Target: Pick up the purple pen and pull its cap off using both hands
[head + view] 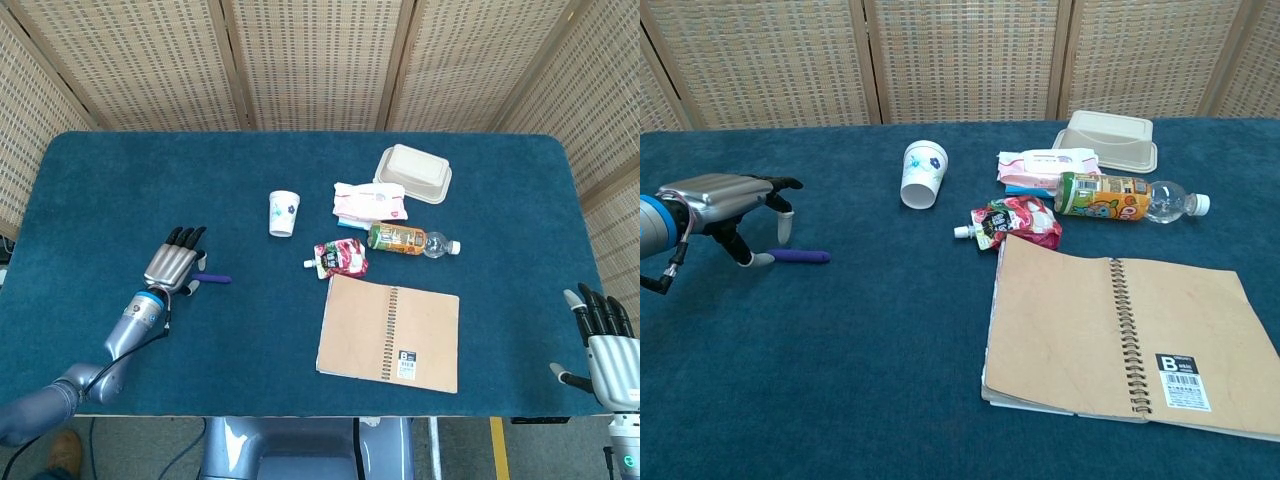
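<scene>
- Woven cane screens back our blue felt surface (120, 180) in the head view. Our left hand (176, 262) hovers at the purple pen (214, 279), fingers spread, holding nothing. Our right hand (603, 342) waits at 4 o'clock, open and empty.
- From the chest view, the slim, smooth pen (800, 257) lies flat at 9 o'clock, thumb tip (759, 260) by its end. We judge the pick-up step is in hand; next calls for closing fingers round the barrel.

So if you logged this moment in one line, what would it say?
left hand: open, over end of purple pen | pen: lying on table, capped | right hand: open, table's right edge
</scene>
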Available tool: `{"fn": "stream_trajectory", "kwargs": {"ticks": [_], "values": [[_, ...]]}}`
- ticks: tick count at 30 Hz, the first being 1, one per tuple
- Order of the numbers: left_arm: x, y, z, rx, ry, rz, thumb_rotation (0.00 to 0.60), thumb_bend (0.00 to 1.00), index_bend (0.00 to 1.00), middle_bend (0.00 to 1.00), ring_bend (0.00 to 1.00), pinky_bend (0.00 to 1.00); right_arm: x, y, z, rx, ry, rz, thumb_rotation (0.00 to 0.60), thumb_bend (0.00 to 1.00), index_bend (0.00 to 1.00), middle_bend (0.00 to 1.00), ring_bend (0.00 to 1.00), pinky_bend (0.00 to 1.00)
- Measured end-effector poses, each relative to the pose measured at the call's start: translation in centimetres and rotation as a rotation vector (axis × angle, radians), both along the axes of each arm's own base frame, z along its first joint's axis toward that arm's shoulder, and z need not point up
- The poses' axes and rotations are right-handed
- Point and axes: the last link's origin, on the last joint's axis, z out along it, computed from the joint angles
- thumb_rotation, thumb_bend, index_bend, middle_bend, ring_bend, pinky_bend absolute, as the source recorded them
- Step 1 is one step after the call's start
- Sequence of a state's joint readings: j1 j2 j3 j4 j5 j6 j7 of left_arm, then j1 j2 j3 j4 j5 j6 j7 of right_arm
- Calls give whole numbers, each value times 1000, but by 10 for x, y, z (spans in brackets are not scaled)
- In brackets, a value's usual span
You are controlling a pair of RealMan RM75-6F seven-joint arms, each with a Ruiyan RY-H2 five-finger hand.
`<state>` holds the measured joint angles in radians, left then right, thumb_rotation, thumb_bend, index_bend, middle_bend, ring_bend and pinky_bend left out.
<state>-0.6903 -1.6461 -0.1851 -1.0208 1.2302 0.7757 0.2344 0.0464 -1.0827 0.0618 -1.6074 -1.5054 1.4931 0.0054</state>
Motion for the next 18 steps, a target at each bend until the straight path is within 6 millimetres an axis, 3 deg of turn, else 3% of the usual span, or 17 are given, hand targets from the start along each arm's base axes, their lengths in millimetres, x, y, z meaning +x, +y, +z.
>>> {"fn": "stream_trajectory", "kwargs": {"ticks": [18], "values": [[0, 0, -11, -9, 11, 7, 600, 377, 546, 0, 0, 0, -1, 0, 1, 4, -10, -4, 600, 0, 0, 0, 0, 0]]}}
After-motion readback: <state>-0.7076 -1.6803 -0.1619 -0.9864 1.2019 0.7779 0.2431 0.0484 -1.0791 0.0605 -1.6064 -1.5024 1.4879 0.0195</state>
